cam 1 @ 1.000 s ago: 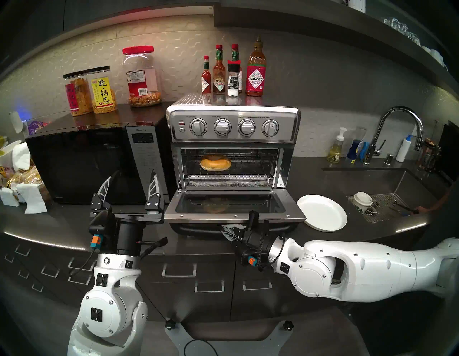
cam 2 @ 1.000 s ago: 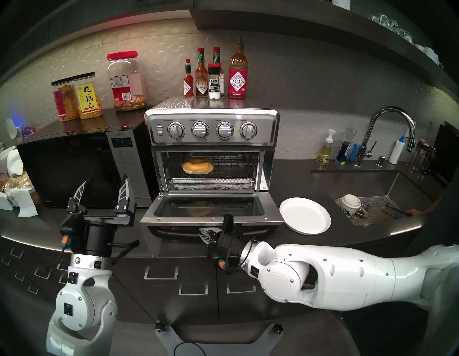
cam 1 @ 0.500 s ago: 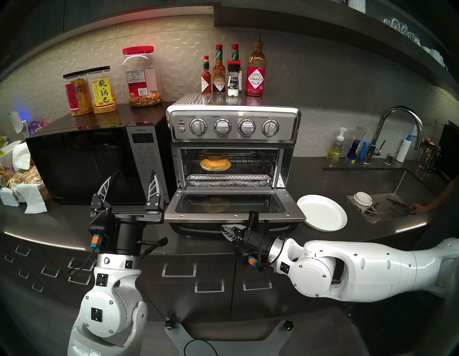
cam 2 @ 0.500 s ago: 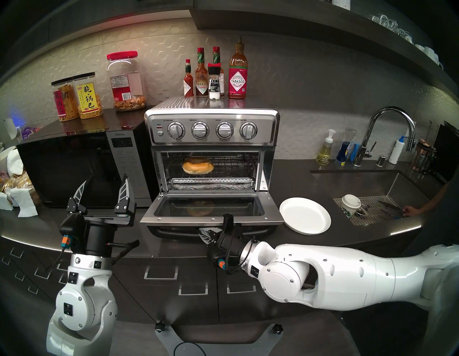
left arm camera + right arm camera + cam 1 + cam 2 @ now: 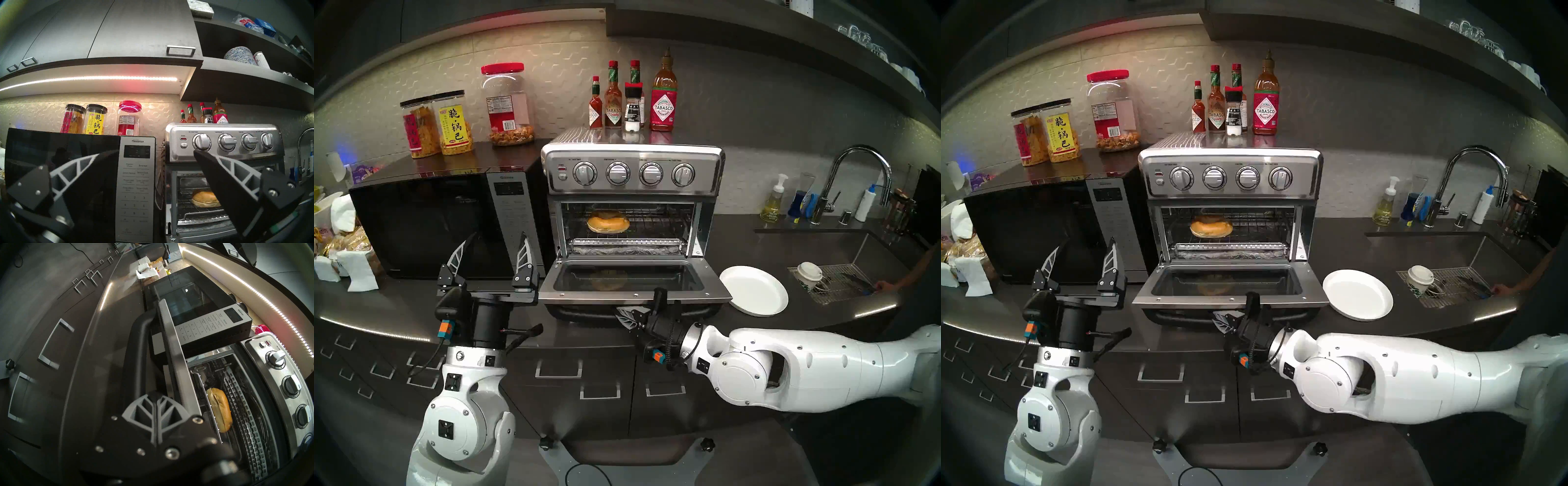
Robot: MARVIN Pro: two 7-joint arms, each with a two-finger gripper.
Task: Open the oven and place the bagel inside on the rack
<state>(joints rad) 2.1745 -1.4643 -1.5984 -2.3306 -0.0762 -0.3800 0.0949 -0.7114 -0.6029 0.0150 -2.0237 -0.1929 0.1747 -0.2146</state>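
Basically the placing looks done, so what's left, I'd judge, is backing out w/o disturbing anything. Biggest thing first: the oven point(image 5: 632, 203) stands on the counter just right of the black microwave point(image 5: 443, 224), its door point(image 5: 633, 281) dropped flat toward me, handle point(image 5: 136, 351) on the near edge. The rack point(image 5: 656, 225) spans the cavity, and the bagel point(image 5: 608, 222) lies flat on it, left of centre, clear of the side walls as far as I can see. The white plate point(image 5: 753, 290) sits bare on the counter just right of the door.

My right gripper point(image 5: 628, 315) is low at the handle, fingers pressed together w/ nothing between them; the wrist view shows them closed beside the bar, not around it. Whether they touch it I can't tell. My left gripper point(image 5: 492, 251) hangs in front of the microwave, fingers wide apart, empty.

To do this well: pull the right arm straight back and slightly down, away from the handle, so I don't lift or bump the door and jolt the rack. Keep the left arm where it is; swinging it right would clip the door's corner. No need to re-grip the bagel, imo.
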